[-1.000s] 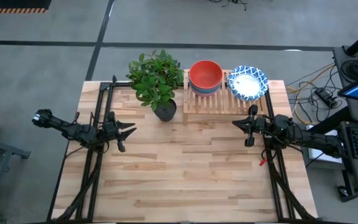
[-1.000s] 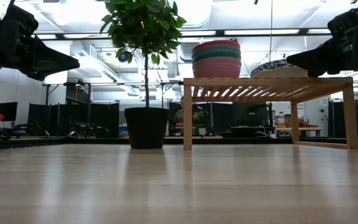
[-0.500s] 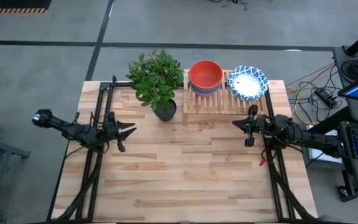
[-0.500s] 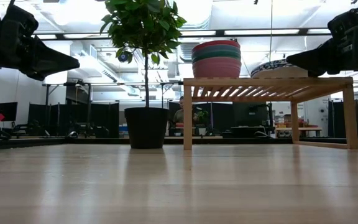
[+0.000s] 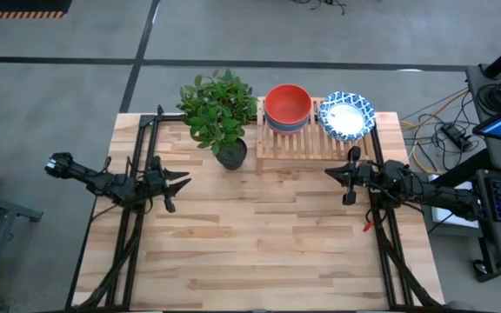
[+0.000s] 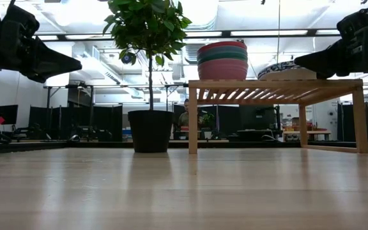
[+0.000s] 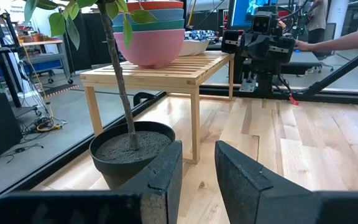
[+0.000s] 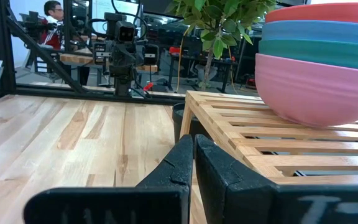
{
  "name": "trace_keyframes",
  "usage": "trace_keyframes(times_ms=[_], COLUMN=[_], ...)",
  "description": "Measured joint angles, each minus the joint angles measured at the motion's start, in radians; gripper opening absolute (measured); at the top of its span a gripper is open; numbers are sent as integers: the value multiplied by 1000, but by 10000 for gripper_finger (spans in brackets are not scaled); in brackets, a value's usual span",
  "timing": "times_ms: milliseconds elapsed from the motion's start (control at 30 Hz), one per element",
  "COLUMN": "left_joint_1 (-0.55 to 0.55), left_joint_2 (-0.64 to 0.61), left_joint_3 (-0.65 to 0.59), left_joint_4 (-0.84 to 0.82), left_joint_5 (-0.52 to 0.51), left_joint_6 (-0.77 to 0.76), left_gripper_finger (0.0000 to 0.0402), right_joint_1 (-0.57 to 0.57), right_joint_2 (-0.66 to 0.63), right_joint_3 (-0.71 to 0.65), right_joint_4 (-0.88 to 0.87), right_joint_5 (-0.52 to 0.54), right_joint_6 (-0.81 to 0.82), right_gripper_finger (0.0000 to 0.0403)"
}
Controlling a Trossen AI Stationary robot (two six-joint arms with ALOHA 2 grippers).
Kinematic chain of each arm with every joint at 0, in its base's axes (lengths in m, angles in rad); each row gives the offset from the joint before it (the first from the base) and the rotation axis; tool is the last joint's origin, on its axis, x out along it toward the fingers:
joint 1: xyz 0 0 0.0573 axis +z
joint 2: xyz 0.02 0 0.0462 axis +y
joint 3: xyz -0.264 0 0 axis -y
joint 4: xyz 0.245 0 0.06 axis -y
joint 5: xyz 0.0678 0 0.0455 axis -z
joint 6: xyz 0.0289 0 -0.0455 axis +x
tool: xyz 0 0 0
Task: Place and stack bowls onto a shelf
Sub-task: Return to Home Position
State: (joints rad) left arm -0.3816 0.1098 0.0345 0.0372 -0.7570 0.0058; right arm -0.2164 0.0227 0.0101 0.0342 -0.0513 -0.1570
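Note:
The shelf (image 5: 316,146) of light slats stands at the table's far edge. On its left part rests a stack of plain bowls (image 5: 287,106): pink at the bottom, then green, then blue, with red on top (image 8: 316,68). On its right part rests a stack of white bowls with blue-patterned rims (image 5: 346,115). My left gripper (image 5: 184,180) hovers open over the table's left side, pointing level toward the shelf (image 7: 166,68). My right gripper (image 5: 329,172) hovers shut just in front of the shelf's right end (image 8: 260,140), with nothing in it.
A potted plant in a dark pot (image 5: 231,153) stands just left of the shelf. Bare wooden tabletop (image 5: 259,235) stretches between the arms and toward the near edge. A person's arm (image 7: 347,40) shows beyond the table, and a seated person (image 8: 53,12) is far off.

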Motion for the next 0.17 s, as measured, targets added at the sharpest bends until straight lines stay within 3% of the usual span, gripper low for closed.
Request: trace_keyframes(times_ms=[167], left_joint_1=[0], left_joint_2=[0], left_joint_3=[0], left_joint_4=[0], left_joint_5=[0], left_joint_6=[0], left_gripper_finger=[77], right_joint_1=[0], right_joint_2=[0], right_joint_3=[0], right_joint_4=[0], right_joint_5=[0], right_joint_6=[0], right_gripper_finger=[9])
